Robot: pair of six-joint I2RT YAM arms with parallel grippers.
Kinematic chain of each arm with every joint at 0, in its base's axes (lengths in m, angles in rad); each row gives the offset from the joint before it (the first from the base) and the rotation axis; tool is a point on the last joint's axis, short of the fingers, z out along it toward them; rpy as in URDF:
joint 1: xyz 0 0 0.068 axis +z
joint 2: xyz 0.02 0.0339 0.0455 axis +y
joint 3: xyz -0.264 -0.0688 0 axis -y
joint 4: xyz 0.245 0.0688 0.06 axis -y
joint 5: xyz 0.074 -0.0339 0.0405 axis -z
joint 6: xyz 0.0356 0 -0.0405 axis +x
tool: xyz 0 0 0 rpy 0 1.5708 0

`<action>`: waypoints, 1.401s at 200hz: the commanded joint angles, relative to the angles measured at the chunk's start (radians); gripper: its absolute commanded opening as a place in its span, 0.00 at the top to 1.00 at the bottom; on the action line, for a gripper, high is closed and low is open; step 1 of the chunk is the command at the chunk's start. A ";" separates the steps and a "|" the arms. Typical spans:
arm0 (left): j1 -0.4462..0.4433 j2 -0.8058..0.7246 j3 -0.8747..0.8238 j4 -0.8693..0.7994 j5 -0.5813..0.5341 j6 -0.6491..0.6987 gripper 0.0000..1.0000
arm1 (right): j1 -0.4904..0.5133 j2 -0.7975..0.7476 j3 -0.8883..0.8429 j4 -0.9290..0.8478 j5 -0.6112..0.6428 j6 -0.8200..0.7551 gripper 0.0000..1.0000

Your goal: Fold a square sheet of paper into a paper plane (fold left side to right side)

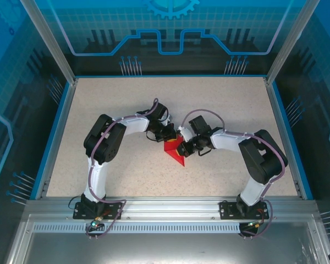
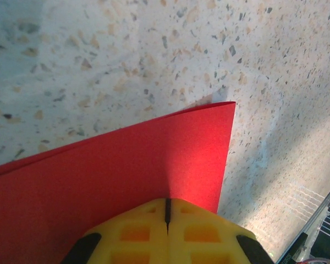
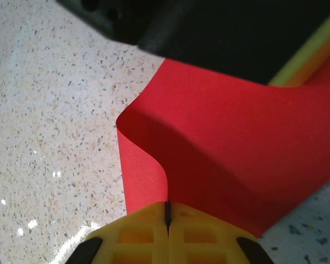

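The right gripper has its yellow fingers pressed together, and the red sheet of paper curls straight into the seam between them, so I judge it has the sheet pinched. Just beyond its fingertips the paper bows up in a loose roll instead of lying flat. The black body at the far edge of that view looks like the left gripper, hanging right over the same sheet.

The left gripper is closed too. The paper spreads out from under its fingers, with one corner lifted just off the table and casting a shadow. I can't tell whether these fingers pinch the sheet or only bear down on it.

From above, the left gripper and the right gripper meet mid-table, with the sheet of paper between them and a touch nearer the bases. It shows there as a small wedge, its long axis running far to near and its point aimed at the near edge. Both arms are equally close. The sheet runs left from the right gripper's fingers, so any left-over-right fold has to come across toward that gripper.

The paper is plain. I can read no brand, label or lettering anywhere, and the blue back panel carries only line graphics.
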 commanded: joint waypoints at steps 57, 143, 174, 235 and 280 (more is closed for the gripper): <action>-0.020 0.055 -0.031 -0.063 -0.029 0.018 0.97 | -0.035 0.034 0.021 -0.043 0.000 0.025 1.00; -0.019 0.058 -0.031 -0.062 -0.028 0.017 0.97 | -0.051 0.039 0.016 -0.040 0.009 0.037 1.00; -0.020 0.059 -0.031 -0.064 -0.029 0.017 0.97 | -0.051 0.046 0.019 -0.042 0.010 0.038 1.00; -0.021 0.060 -0.029 -0.065 -0.030 0.017 0.97 | -0.052 0.046 0.018 -0.046 0.021 0.039 1.00; -0.021 0.060 -0.029 -0.065 -0.032 0.017 0.97 | -0.053 0.043 0.016 -0.051 0.028 0.035 1.00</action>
